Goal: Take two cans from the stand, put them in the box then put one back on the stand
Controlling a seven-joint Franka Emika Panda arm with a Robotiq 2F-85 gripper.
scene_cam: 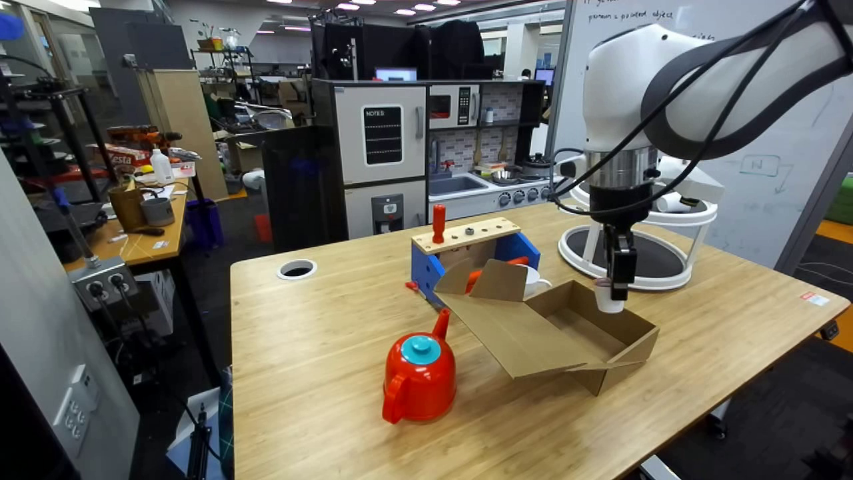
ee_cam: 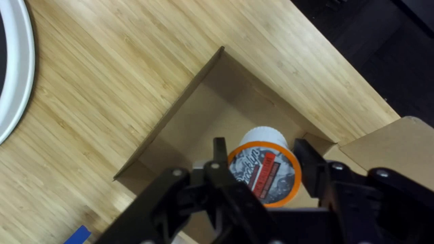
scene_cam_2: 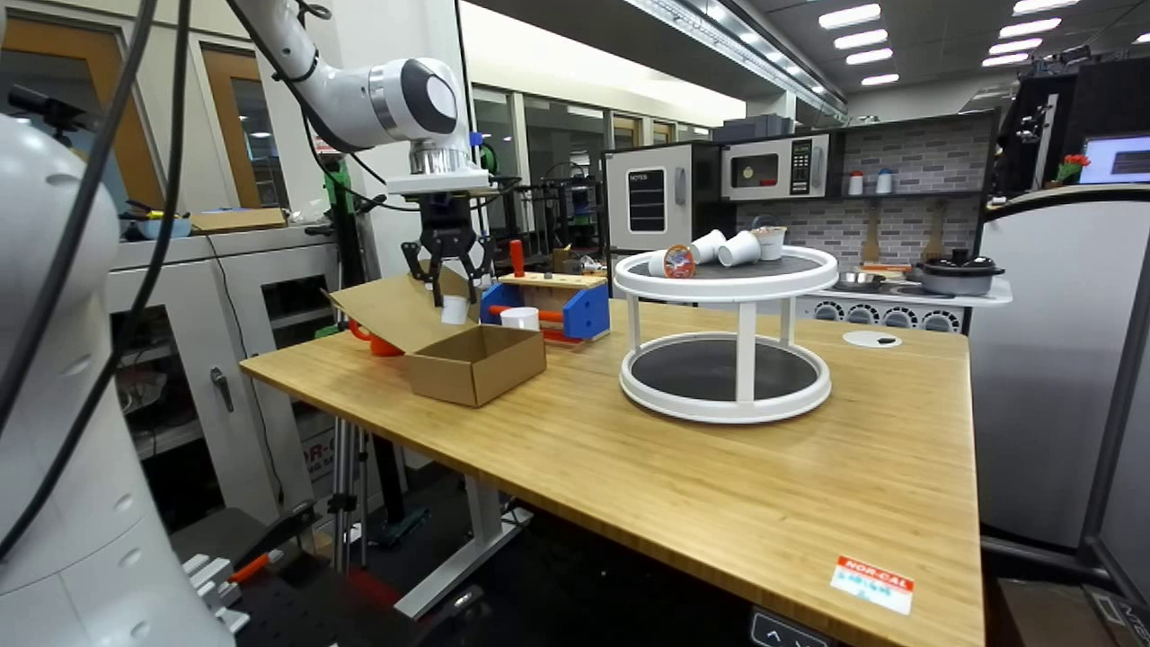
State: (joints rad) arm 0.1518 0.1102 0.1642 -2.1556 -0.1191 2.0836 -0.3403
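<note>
My gripper (scene_cam_2: 456,289) is shut on a can (scene_cam_2: 455,311) and holds it above the open box (scene_cam_2: 476,370). In the wrist view the fingers (ee_cam: 260,144) stand either side of the can (ee_cam: 266,171), whose orange-rimmed printed lid faces the camera. The held can (scene_cam: 609,301) hangs over the box (scene_cam: 513,327) in an exterior view too. The white two-tier stand (scene_cam_2: 728,289) bears several cans (scene_cam_2: 741,250) on its upper shelf, some lying on their sides. Part of the stand (scene_cam: 666,283) is hidden behind the arm. Part of the box floor is hidden by the gripper.
A blue toy rack (scene_cam: 426,267) with a wooden top and a white mug (scene_cam_2: 519,318) stand just beyond the box. A red teapot (scene_cam: 421,380) with a blue lid stands near the box flap. The table edge (ee_cam: 346,61) runs close to the box.
</note>
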